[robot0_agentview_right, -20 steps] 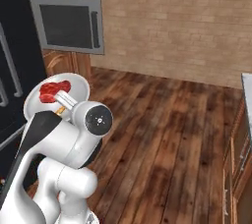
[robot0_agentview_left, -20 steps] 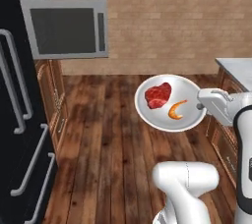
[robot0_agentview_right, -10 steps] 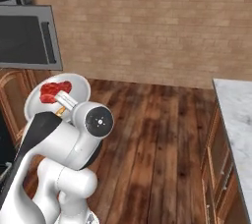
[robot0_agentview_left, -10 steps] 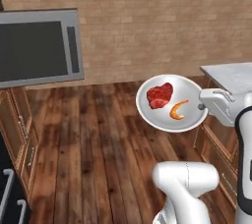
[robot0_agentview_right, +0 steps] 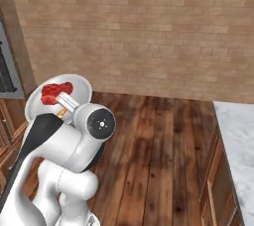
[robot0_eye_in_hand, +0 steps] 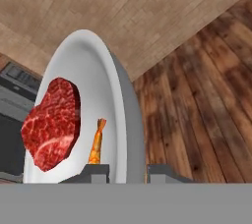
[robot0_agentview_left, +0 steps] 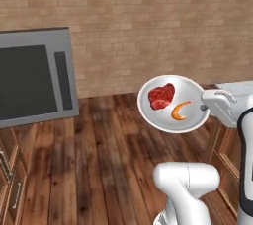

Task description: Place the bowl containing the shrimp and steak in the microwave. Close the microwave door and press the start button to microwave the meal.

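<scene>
Three task items ride together in mid-air, above the wooden floor (robot0_agentview_left: 99,160).

Item 1: the bowl (robot0_agentview_left: 190,115), shallow, white-grey, glossy; centre right of the left base view, middle left of the right base view. Carried level, clear of any surface. Gripper (robot0_eye_in_hand: 127,171) at the bottom of the hand view, jaws narrow and pinched on the bowl's rim, one finger inside the lip, one outside.

Item 2: the steak (robot0_agentview_left: 162,96), raw red, lying in the bowl on the side away from the grip.

Item 3: the shrimp (robot0_agentview_left: 180,110), small, orange, curved, just beside the steak, nearer the jaws.

Fixture: the microwave door (robot0_agentview_left: 34,81), dark glass with a vertical bar handle, at the left of the left base view, well apart from the bowl. Brick wall (robot0_agentview_left: 148,21) behind.

Handling, as judged: bowl stiff and likely breakable, its glaze slippery; a one-sided rim pinch leaves its weight hanging beyond the jaws. Contents loose and apt to slide if tipped. Best kept level and moved gently; the rim is the only practical hold.
</scene>
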